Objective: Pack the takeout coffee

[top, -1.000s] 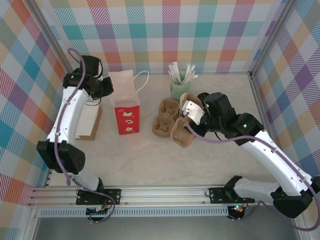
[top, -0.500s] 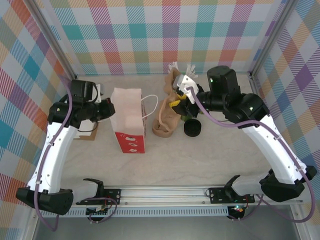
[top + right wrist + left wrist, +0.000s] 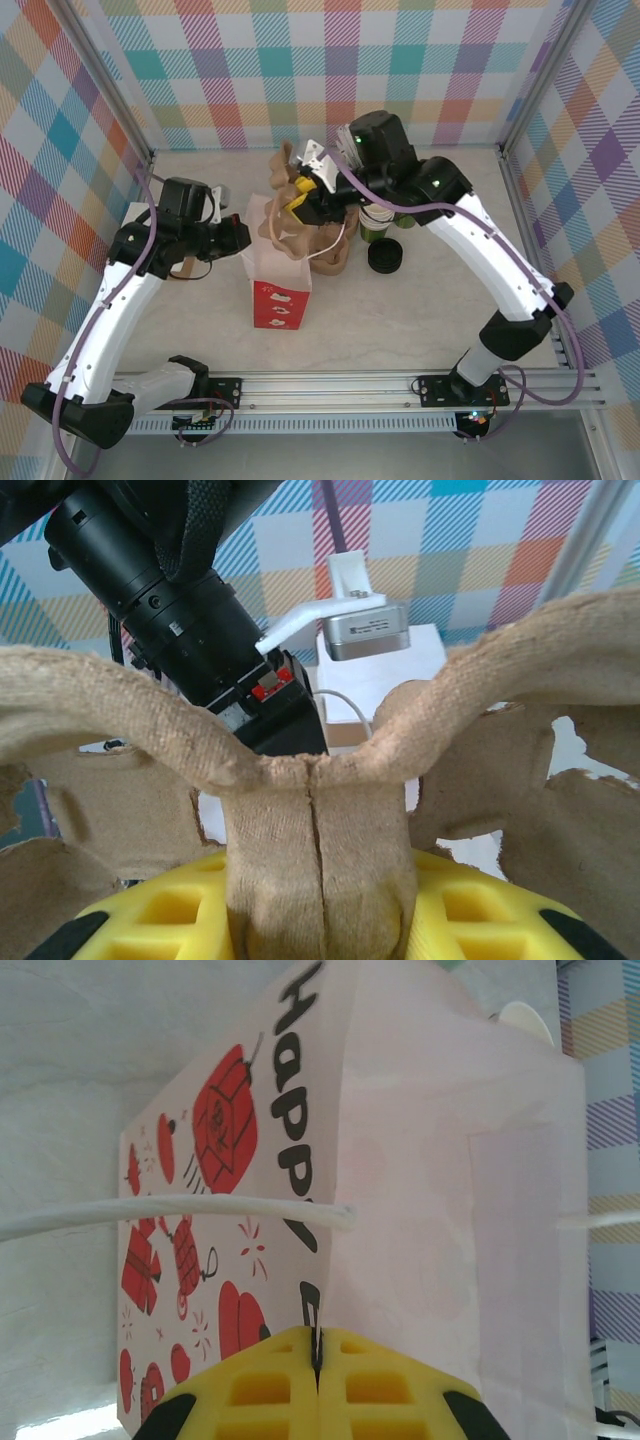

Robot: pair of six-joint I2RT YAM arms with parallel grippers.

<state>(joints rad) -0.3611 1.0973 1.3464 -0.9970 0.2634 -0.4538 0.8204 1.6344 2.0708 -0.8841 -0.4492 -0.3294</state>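
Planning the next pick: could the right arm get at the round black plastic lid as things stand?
Probably not yet: the right gripper is shut on the brown pulp carrier over the white and red paper bag. The black lid lies uncovered beside its forearm.

Paper bag (image 3: 281, 298) top behind cardboard carrier (image 3: 282, 238)

Upright dark green paper cup (image 3: 373, 228), cream-white rim showing, lidless, on tabletop (image 3: 450, 300); round black lid (image 3: 385, 258) lying flat just beside
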